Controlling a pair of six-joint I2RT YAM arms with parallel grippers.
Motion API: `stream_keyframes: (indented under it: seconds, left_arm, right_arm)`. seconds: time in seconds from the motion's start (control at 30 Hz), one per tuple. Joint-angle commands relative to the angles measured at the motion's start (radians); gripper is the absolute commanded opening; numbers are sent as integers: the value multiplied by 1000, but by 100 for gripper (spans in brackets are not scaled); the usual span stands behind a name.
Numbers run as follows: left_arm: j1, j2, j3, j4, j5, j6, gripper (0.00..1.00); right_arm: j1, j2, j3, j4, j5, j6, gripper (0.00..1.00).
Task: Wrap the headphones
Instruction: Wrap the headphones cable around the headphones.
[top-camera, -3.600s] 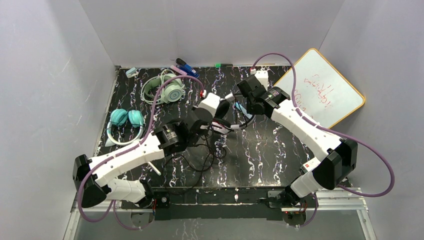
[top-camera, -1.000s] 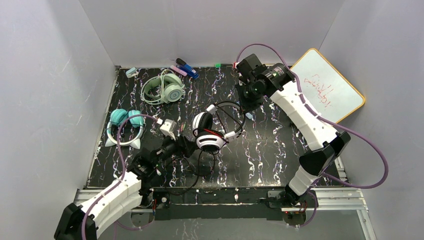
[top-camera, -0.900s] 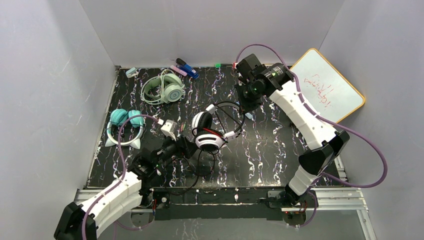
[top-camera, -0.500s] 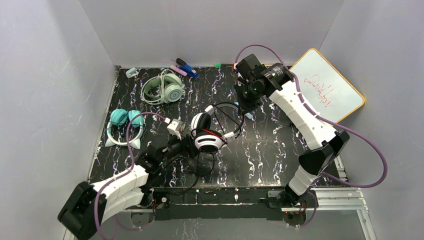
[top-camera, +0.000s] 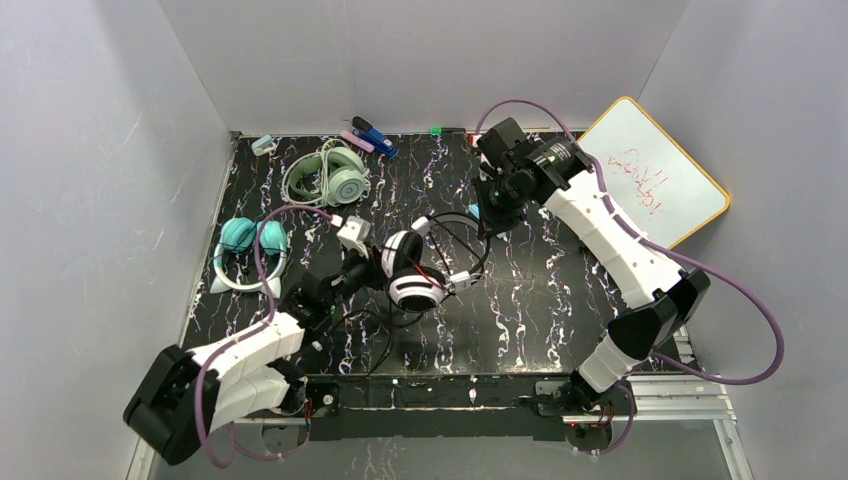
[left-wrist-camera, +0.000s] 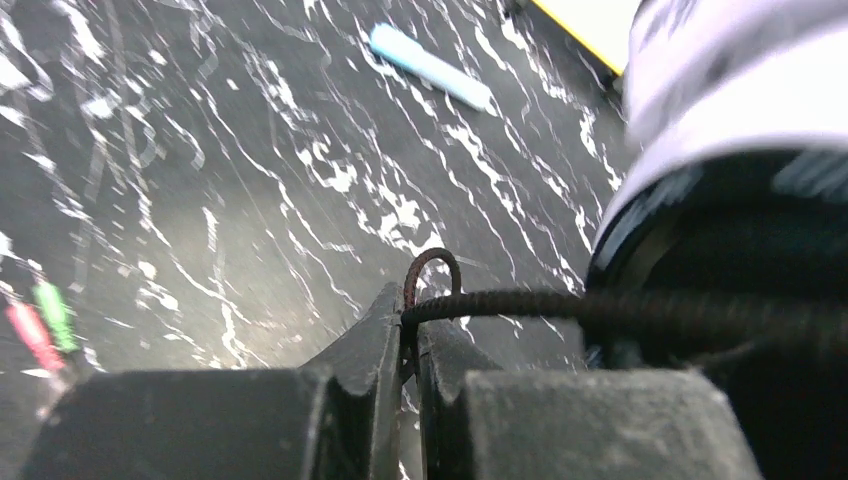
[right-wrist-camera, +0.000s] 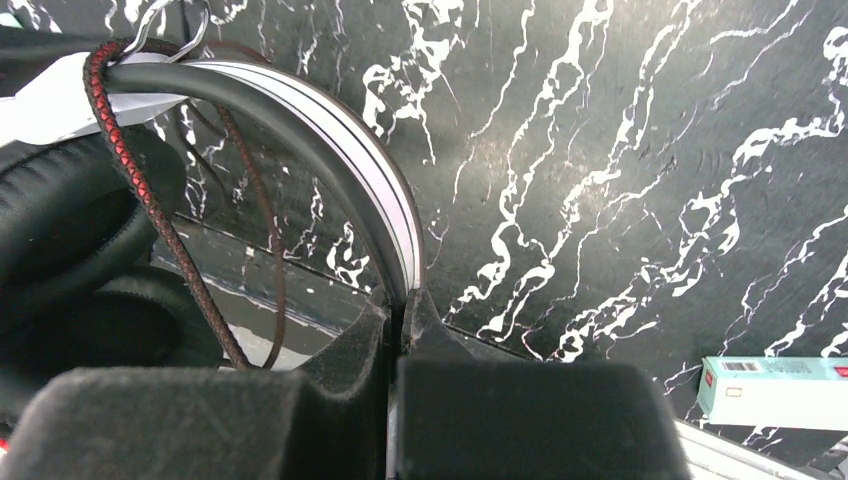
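Black marble-patterned table (top-camera: 560, 300), carrying three headsets in all. One mint-green headset (top-camera: 330, 178) at the upper left of the overhead frame, lying flat, pale cable looped around it. One teal headset (top-camera: 250, 240) below that, close to the left edge, with a white band. One black-and-white headset (top-camera: 413, 278) at the centre, tilted, between the two arms.

Two grippers, both clenched. Left gripper (left-wrist-camera: 410, 335) pinched on one thin braided cable (left-wrist-camera: 560, 305), with a small loop of it standing up above the fingertips. From there, stretched straight toward the right of the wrist frame, in front of the black ear cup (left-wrist-camera: 730, 240). More of this cable loose on the table below the centre headset in the overhead frame.

Right gripper (right-wrist-camera: 400, 330) clamped on the curved headband of the black-and-white headset, at the upper right of that headset as seen from above. Red and black braid crossing the black ear pad at the left of the right wrist frame.

One whiteboard (top-camera: 650, 185) with red writing, leaning at the upper right. Small cluster of pens (top-camera: 372, 135) at the upper edge of the table, too small to count surely. One light-blue pen (left-wrist-camera: 430, 68) near the top of the left wrist frame. Two blurred plugs at its left edge, one green (left-wrist-camera: 52, 308) and one red (left-wrist-camera: 33, 340). One pale teal box (right-wrist-camera: 770, 385) at the lower right of the right wrist frame.
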Motion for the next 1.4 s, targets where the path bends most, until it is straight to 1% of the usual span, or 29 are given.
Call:
stream_keyframes:
  seconds: [0.0, 0.07, 0.1, 0.17, 0.2, 0.3, 0.4, 0.47, 0.57, 0.67, 0.73, 0.83, 0.97, 1.03, 1.17, 1.27, 1.37]
  left_arm:
    - [16, -151, 98, -282, -187, 125, 0]
    - [24, -203, 134, -383, -193, 180, 0]
    - [26, -213, 186, -457, -200, 205, 0]
    - [29, -202, 268, -590, -199, 247, 0]
    - [32, -185, 307, -632, -181, 271, 0]
    - [43, -84, 423, -713, -103, 310, 0]
    - [70, 37, 543, -765, -57, 305, 0]
    - [89, 104, 600, -764, 2, 294, 0]
    - [114, 173, 651, -739, 47, 243, 0]
    - [162, 223, 661, -699, 108, 178, 0]
    - [197, 236, 626, -636, 181, 128, 0]
    - [219, 222, 549, -524, 245, 77, 1]
    - [220, 172, 460, -373, 297, 8, 17]
    - [220, 152, 435, -318, 309, -27, 22]
    - [220, 132, 383, -191, 344, -107, 30]
    - [220, 131, 329, -41, 373, -194, 36]
    - [220, 137, 289, 26, 381, -231, 39]
  right_arm:
    - [-3, -95, -86, 81, -59, 34, 1]
    - [-3, -104, -121, 88, -42, 37, 1]
    - [-3, -107, -133, 87, -33, 36, 1]
    - [-3, -115, -157, 88, -41, 23, 1]
    - [-2, -121, -170, 95, -69, 6, 1]
    - [7, -130, -203, 112, -149, -12, 1]
    - [48, -135, -217, 106, -142, -6, 1]
    - [69, -149, -234, 115, -138, 9, 1]
    - [93, -170, -248, 133, -164, 18, 1]
    - [105, -189, -241, 137, -172, 25, 1]
    - [105, -207, -223, 142, -165, 40, 1]
    - [102, -240, -174, 174, -163, 72, 1]
    - [101, -264, -105, 270, -232, 154, 1]
    - [101, -258, -62, 305, -250, 201, 1]
    - [101, -222, 72, 322, -244, 268, 1]
    - [98, -204, 148, 351, -225, 323, 1]
    - [92, -181, 238, 373, -207, 378, 1]
